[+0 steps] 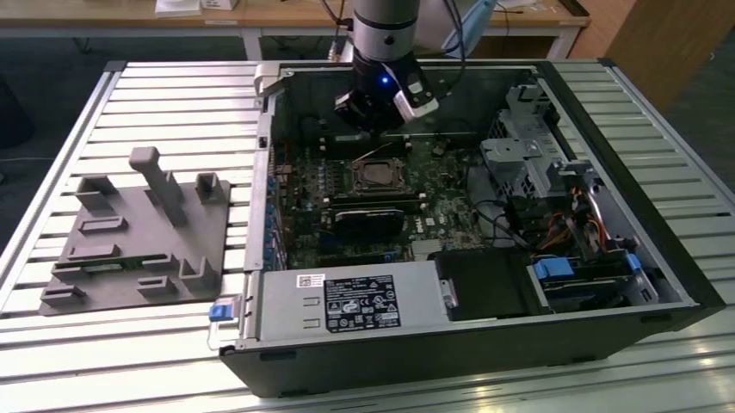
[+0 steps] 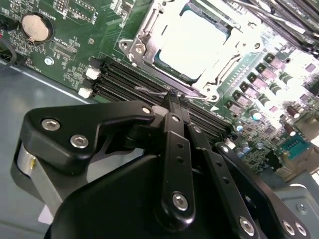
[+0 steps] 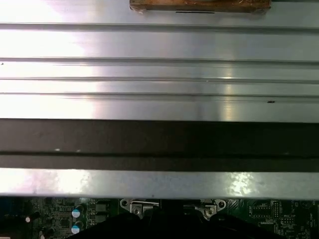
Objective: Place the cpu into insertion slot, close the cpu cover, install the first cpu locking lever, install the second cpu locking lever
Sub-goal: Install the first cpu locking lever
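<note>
The cpu (image 2: 192,42) lies flat in the insertion slot (image 1: 376,188) on the green motherboard, its silver top glaring bright. The cpu cover (image 2: 145,35) lies down around it as a silver frame. In the second wrist view my black gripper (image 2: 172,97) is shut, its tips just beside the socket's edge. A thin wire locking lever (image 2: 149,91) runs along that edge and meets the tips; whether it is pinched I cannot tell. In the exterior view the gripper (image 1: 373,125) hangs over the far side of the cpu (image 1: 377,176), inside the open case.
Long black memory slots (image 2: 124,79) lie between the gripper and the socket. A black module (image 1: 370,215) sits just in front of the socket. The power supply box (image 1: 344,305) and drive cage (image 1: 528,155) crowd the case. A grey fixture (image 1: 138,232) stands on the exterior view's left.
</note>
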Robot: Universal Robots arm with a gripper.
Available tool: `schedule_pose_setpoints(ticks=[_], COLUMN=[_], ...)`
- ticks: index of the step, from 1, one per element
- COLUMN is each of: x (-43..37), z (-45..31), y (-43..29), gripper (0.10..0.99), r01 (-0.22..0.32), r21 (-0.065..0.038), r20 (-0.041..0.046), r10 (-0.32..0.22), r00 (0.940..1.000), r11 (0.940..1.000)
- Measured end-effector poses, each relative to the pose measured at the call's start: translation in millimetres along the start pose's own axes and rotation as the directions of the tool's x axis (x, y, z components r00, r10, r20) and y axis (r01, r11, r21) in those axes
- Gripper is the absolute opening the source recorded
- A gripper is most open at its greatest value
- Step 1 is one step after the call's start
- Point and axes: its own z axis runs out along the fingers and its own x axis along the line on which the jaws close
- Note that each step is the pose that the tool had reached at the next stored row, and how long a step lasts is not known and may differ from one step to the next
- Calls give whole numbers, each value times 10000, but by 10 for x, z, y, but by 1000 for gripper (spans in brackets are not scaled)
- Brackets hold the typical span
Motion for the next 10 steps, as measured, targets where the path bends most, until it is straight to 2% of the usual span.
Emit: schedule_pose_setpoints(ticks=[10], x=[-73], z=[47], y=[18], gripper=[114], r01=[27], r21=[-2], r20=[-1], r10=[-27], r00=[10000], r11=[10000])
